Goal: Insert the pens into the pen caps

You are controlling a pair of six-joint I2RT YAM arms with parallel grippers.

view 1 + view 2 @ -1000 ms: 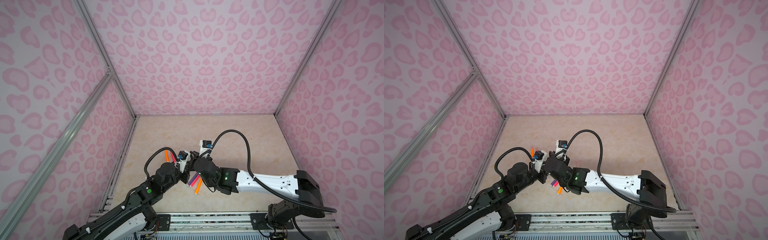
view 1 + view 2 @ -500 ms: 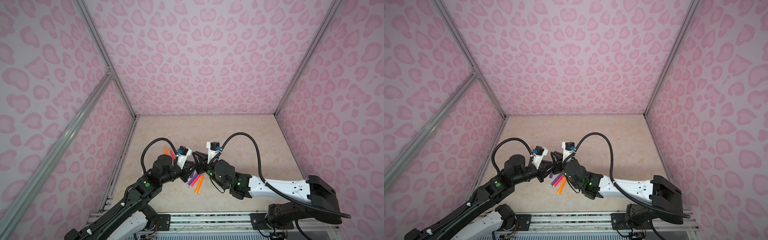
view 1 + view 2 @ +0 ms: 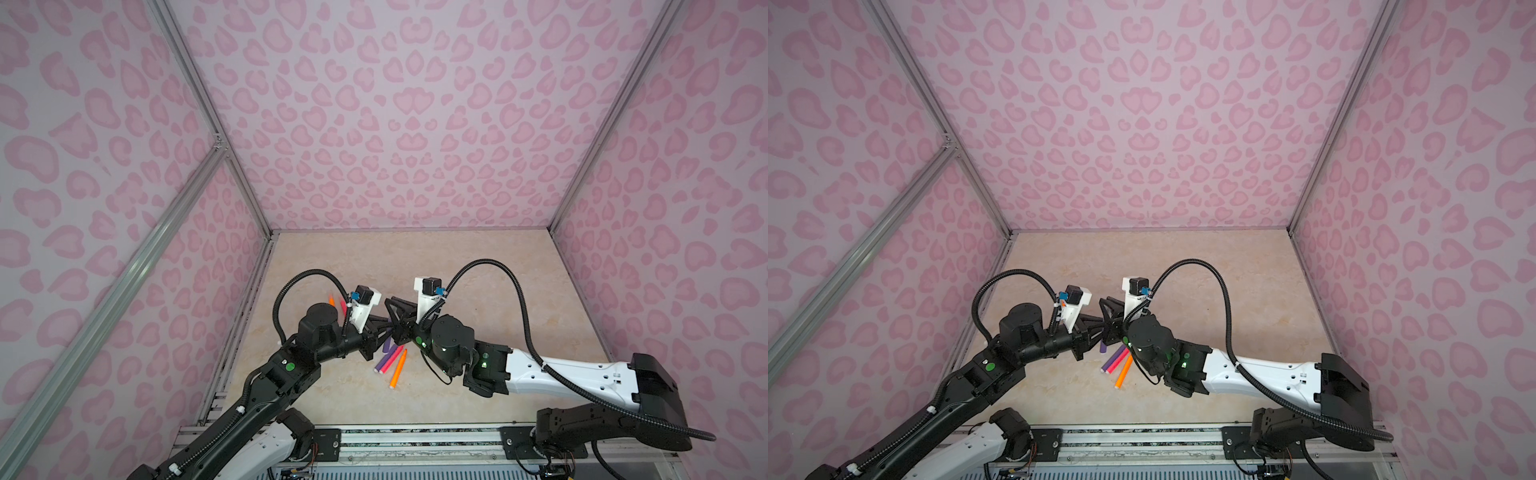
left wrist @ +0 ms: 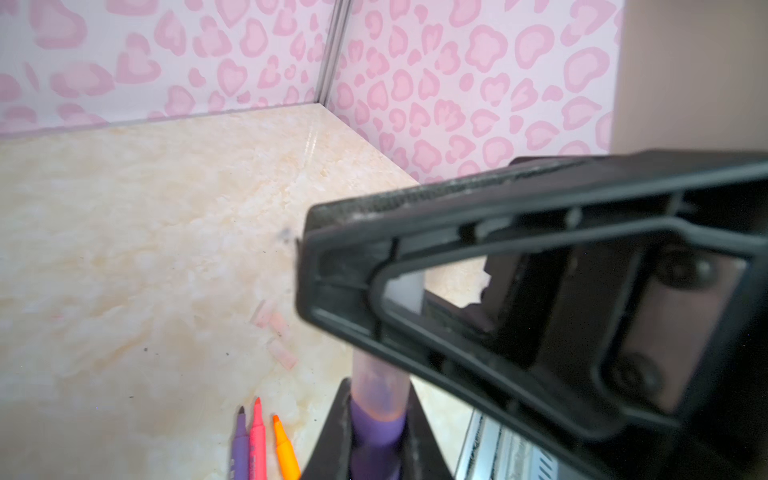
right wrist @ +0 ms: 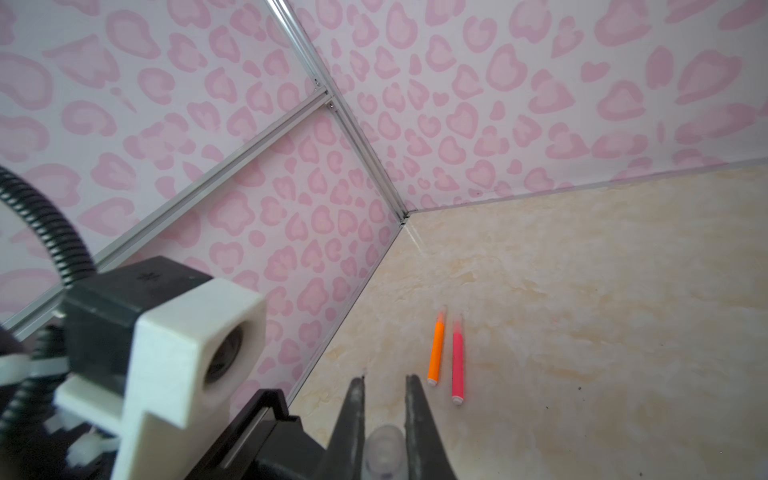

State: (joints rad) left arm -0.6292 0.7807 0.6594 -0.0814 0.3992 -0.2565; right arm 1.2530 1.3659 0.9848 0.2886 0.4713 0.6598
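Pink heart-print walls point(image 3: 415, 104) on three sides, beige marbled table point(image 3: 478, 282) below. My left arm point(image 3: 257, 395) and right arm point(image 3: 561, 370) both reach in to mid-table, grippers nose to nose above the surface.

Left gripper is clamped on the held purple pen point(image 4: 378, 424). The pen is off the table, its body poking down below the fingers in a top view point(image 3: 387, 344). Clear cap point(image 4: 379, 380) is over its tip, purple showing through.

Right gripper is closed. The cap runs in behind my near finger and the far finger is hidden; it reads as a pinch on the cap.

Just below, side by side on the table with bare tips: loose purple pen point(image 3: 383, 362), pink pen point(image 3: 391, 359), orange pen point(image 3: 398, 368).

Second orange pen point(image 5: 436, 347) and second pink pen point(image 5: 457, 368) lie parallel nearer the left wall, apart from those three.

Loose caps point(image 4: 284, 356) are on the table beyond the three, faint.
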